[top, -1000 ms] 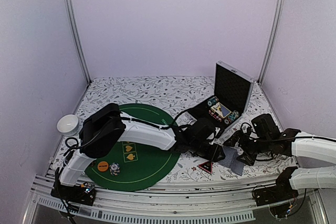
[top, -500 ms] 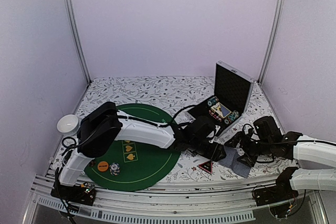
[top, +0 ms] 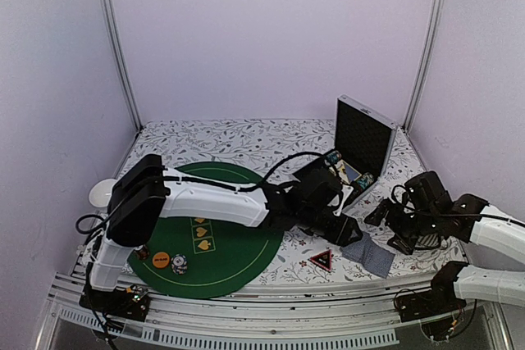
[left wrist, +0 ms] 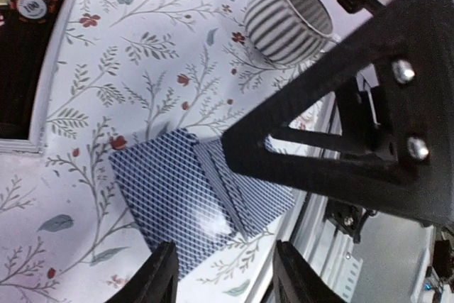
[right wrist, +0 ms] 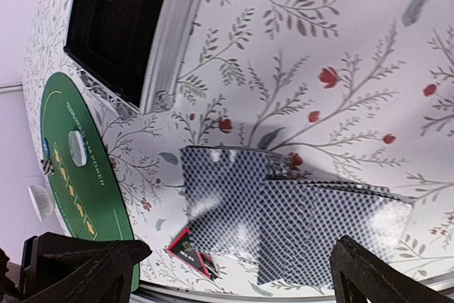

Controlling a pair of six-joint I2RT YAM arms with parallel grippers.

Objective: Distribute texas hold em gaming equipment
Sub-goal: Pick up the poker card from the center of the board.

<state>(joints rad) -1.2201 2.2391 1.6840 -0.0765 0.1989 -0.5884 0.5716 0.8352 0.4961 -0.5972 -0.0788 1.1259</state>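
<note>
Jaws of the left gripper [left wrist: 225,278] stand partly apart with nothing between them, hovering just above the grey-blue-backed playing cards [left wrist: 191,196]. These lie in a loose overlapping pile on the floral table [left wrist: 128,69], between the open case [top: 365,141] and the near edge, beside the red-black triangle token [top: 321,260]. Close by, the right gripper [right wrist: 237,260] hangs wide open and empty. Flat cards offer little edge to pinch, so closing may lift several at once or skid the pile off the table. Arms this near each other may also collide.
</note>
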